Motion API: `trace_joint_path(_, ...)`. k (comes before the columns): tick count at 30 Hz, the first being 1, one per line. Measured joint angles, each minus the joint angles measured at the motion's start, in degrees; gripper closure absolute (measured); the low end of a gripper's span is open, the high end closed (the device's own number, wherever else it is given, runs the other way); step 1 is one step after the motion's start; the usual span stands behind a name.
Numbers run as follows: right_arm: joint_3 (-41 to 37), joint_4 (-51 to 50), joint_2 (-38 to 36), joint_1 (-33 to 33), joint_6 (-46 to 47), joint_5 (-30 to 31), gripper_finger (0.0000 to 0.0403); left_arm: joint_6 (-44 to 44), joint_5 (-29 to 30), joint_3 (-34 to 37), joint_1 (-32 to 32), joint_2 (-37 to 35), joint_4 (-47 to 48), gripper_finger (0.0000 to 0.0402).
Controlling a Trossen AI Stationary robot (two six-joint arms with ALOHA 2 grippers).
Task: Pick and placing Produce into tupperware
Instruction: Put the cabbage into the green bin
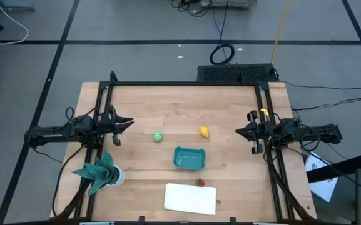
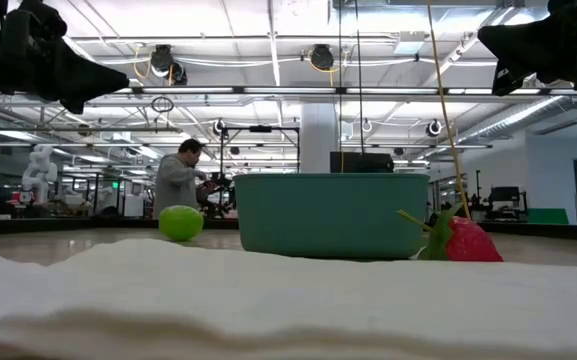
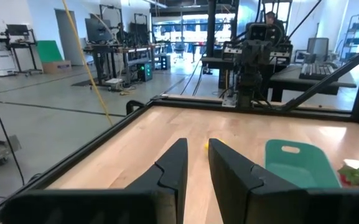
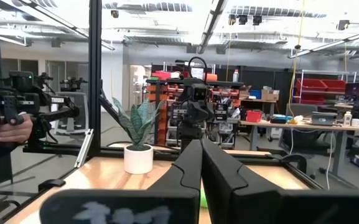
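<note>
Right now I see both arms parked at the table [image 1: 230,106] edges; left gripper [image 1: 127,122] jaws slightly spread, right gripper [image 1: 239,131] jaws pressed together. Lime [image 1: 158,136], lemon [image 1: 204,131] and strawberry [image 1: 200,182] lie outside the tub [image 1: 189,158].

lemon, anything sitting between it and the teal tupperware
Nothing visible does. The lemon lies on bare wood just behind the tupperware, with open table between them. The right tool also has a clear line to it.

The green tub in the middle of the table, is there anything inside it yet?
From above, the tupperware looks empty: only its bare teal floor shows. The green piece, the lemon and the strawberry all lie outside on the table. The low view cannot see over its wall.
</note>
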State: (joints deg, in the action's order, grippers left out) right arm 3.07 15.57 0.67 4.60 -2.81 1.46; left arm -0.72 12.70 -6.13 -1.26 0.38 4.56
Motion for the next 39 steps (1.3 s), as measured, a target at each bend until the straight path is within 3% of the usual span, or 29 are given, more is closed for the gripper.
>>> trace_joint_path(24,0.0,0.0,0.0,0.0,0.2,0.1,0.0403,-1.4,-0.6,0.0,0.0,0.0,-0.3,0.0330)
trace_joint_path(39,0.0,0.0,0.0,0.0,-0.1,0.1,0.0403,2.8,0.9,-0.4,-1.5,0.1,-7.0,0.0330)
